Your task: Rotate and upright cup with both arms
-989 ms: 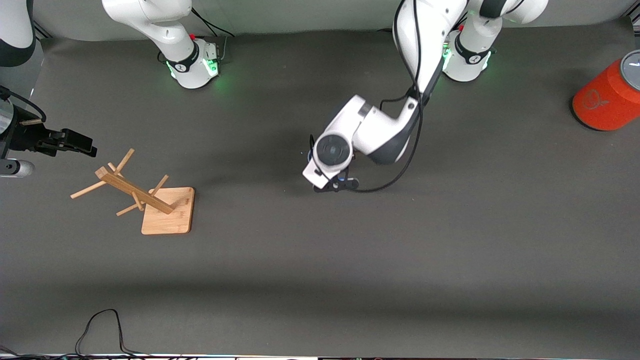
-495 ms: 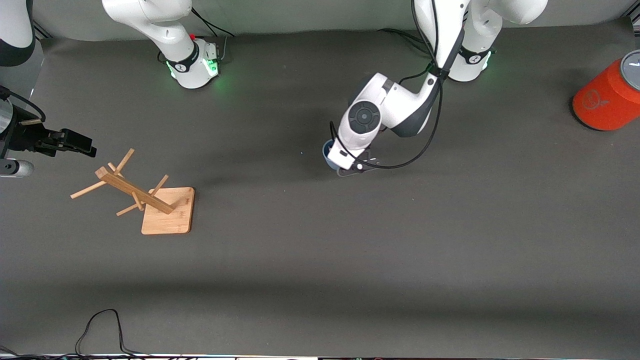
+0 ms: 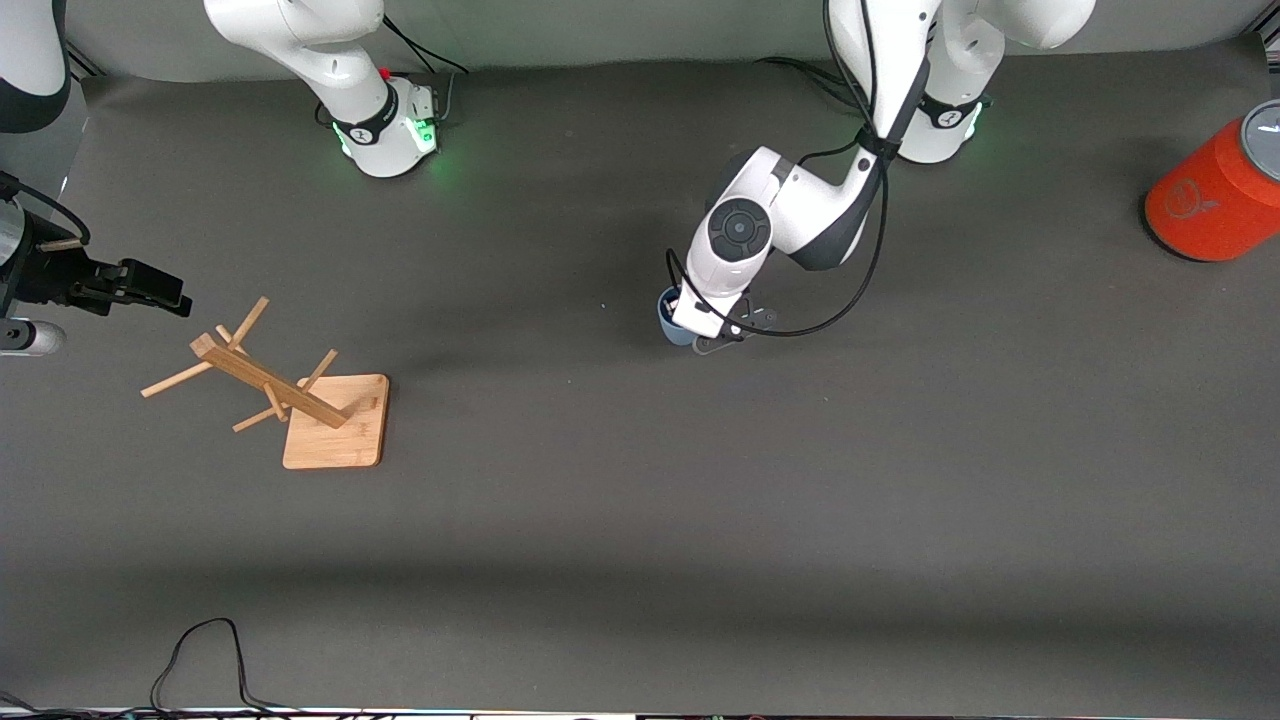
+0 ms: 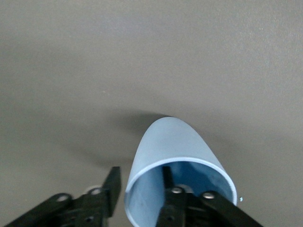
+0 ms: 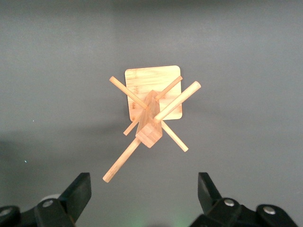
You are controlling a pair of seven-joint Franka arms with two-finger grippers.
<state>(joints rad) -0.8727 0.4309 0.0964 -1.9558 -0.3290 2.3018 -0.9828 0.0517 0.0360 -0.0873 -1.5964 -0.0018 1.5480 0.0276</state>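
The light-blue cup (image 3: 670, 318) is near the middle of the table, mouth up, mostly hidden under the left arm's hand. In the left wrist view the cup (image 4: 165, 142) shows its open mouth toward the camera. My left gripper (image 3: 695, 330) straddles the cup's rim (image 4: 140, 176), one finger (image 4: 165, 177) inside and one finger (image 4: 113, 182) outside. Both fingers stand apart from the wall, so it is open. My right gripper (image 3: 160, 288) waits open and empty over the wooden rack at the right arm's end; in the right wrist view (image 5: 144, 184) nothing lies between its fingers.
A wooden peg rack (image 3: 270, 385) on a square base (image 3: 345, 435) stands at the right arm's end, also in the right wrist view (image 5: 150, 118). A large orange cylinder with a grey top (image 3: 1215, 195) stands at the left arm's end. A black cable (image 3: 200, 655) loops at the table's front edge.
The left arm has drawn back toward its base with the cup and turned its wrist; the cup now shows beside the hand. The right arm has not moved.
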